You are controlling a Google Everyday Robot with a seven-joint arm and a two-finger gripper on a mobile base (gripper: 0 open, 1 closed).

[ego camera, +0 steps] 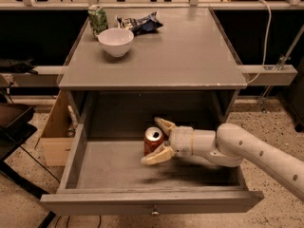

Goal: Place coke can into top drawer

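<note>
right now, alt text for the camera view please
A small red coke can stands upright in the open grey wooden top drawer, the robot's gripper inside too, jaws open either side of it.

Two cans, single everything else.
One red coke can (153, 137) in the open top drawer (152, 201), one green can (98, 19), one white bowl (116, 41), one snack bag (140, 23); one gripper (152, 142) inside the drawer, fingers (159, 156) spread round the coke can.

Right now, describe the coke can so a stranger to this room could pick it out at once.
Find the grey cabinet, then its pulled-out top drawer. The coke can stands upright inside, between the open fingers of the gripper. It is red with a silver top, unlike the green can on the cabinet.
</note>
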